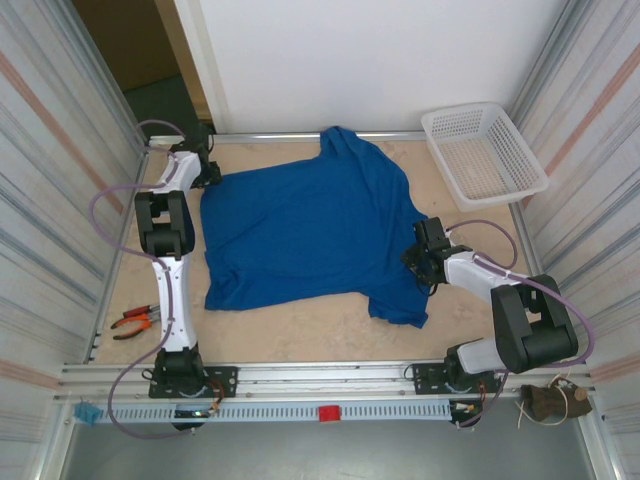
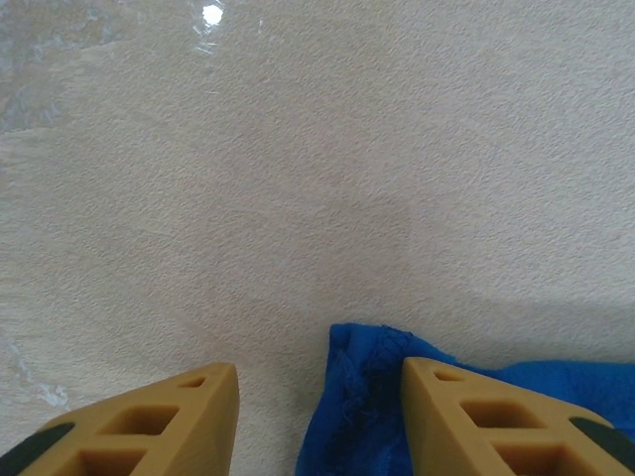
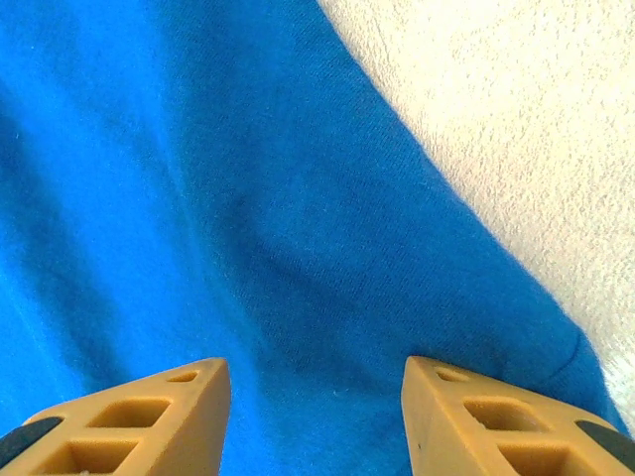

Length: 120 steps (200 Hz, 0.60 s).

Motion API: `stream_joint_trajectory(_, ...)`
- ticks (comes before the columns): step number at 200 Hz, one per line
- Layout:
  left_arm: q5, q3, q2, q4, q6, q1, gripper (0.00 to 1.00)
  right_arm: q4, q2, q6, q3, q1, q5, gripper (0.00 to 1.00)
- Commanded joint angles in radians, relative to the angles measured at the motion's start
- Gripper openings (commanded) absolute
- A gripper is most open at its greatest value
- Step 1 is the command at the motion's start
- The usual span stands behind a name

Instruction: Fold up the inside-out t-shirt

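The inside-out t-shirt (image 1: 300,230), royal blue, lies spread flat across the table, collar toward the right; no print shows. My left gripper (image 1: 208,168) is down at the shirt's far-left corner. In the left wrist view that gripper (image 2: 317,369) is open, and a bunched blue corner of the t-shirt (image 2: 362,397) lies between the fingers, against the right one. My right gripper (image 1: 420,262) is low over the shirt's right side. In the right wrist view it (image 3: 316,362) stands open just above smooth blue cloth (image 3: 248,198), near its edge.
A white lattice basket (image 1: 483,150) stands at the back right corner. Orange-handled pliers (image 1: 135,322) lie at the left edge beside the left arm. Bare tabletop (image 1: 300,330) runs along the front of the shirt. Corrugated walls close in both sides.
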Motion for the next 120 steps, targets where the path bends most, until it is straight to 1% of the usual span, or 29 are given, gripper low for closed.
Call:
stream_joint_trajectory(1, -0.009, 0.003, -0.035, 0.005, -0.002, -0.007, 0.47, -0.052, -0.017, 0.010, 0.001, -0.012, 0.037, 0.48)
stream_joint_trajectory(43, 0.007, -0.015, -0.107, 0.059, 0.012, -0.007, 0.49, -0.050, -0.011, 0.010, 0.002, -0.011, 0.035, 0.48)
stream_joint_trajectory(78, 0.014, -0.039, -0.128, 0.075, 0.035, -0.014, 0.49, -0.048, -0.011, 0.008, 0.000, -0.014, 0.037, 0.48)
stream_joint_trajectory(120, 0.013, -0.063, -0.113, 0.075, 0.038, -0.019, 0.45, -0.047, -0.011, 0.010, 0.001, -0.014, 0.036, 0.48)
